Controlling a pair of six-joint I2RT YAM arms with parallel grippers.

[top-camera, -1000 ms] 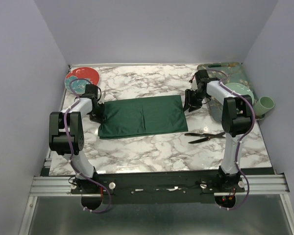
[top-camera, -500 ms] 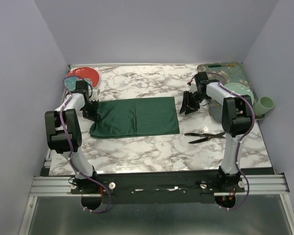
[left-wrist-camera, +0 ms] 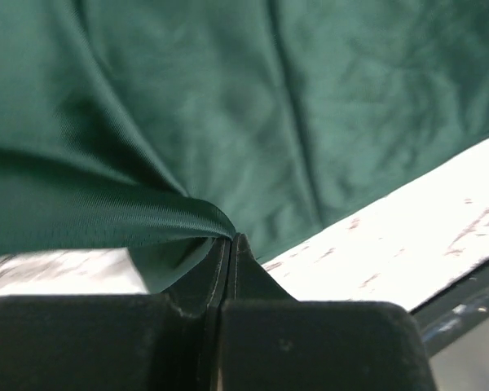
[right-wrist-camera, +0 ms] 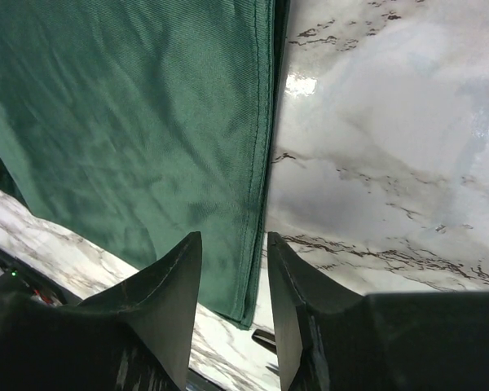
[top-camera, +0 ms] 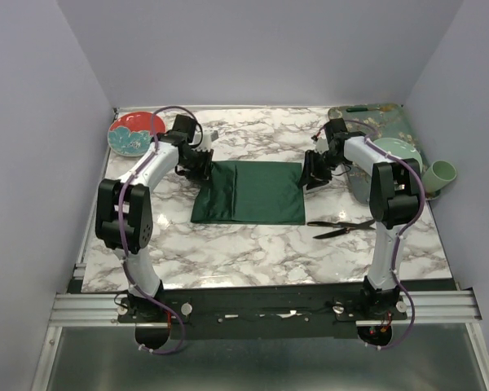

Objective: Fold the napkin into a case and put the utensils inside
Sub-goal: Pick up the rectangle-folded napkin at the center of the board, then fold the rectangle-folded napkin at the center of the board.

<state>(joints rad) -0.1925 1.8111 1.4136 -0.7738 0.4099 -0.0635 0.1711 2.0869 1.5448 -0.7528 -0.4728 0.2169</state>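
Observation:
The dark green napkin [top-camera: 253,194] lies mid-table as a partly folded rectangle. My left gripper [top-camera: 205,166] is at its upper left corner, shut on a fold of the cloth. In the left wrist view the napkin [left-wrist-camera: 228,114] fills the frame and a lifted fold runs into my left gripper [left-wrist-camera: 231,239]. My right gripper [top-camera: 312,173] stands open over the napkin's right edge. In the right wrist view that hemmed edge of the napkin [right-wrist-camera: 147,114] runs between the fingers of my right gripper [right-wrist-camera: 233,244]. The two black utensils [top-camera: 342,227] lie on the marble, right of the napkin's front corner.
A red plate [top-camera: 135,133] sits at the back left. At the back right are a teal floral tray [top-camera: 373,119], a pale green plate [top-camera: 401,150] and a green cup [top-camera: 441,175]. Purple walls close in the table [top-camera: 261,252].
My left gripper closed on the napkin's left edge and carried it up and to the right, so the cloth is now narrower. The right arm has barely moved.

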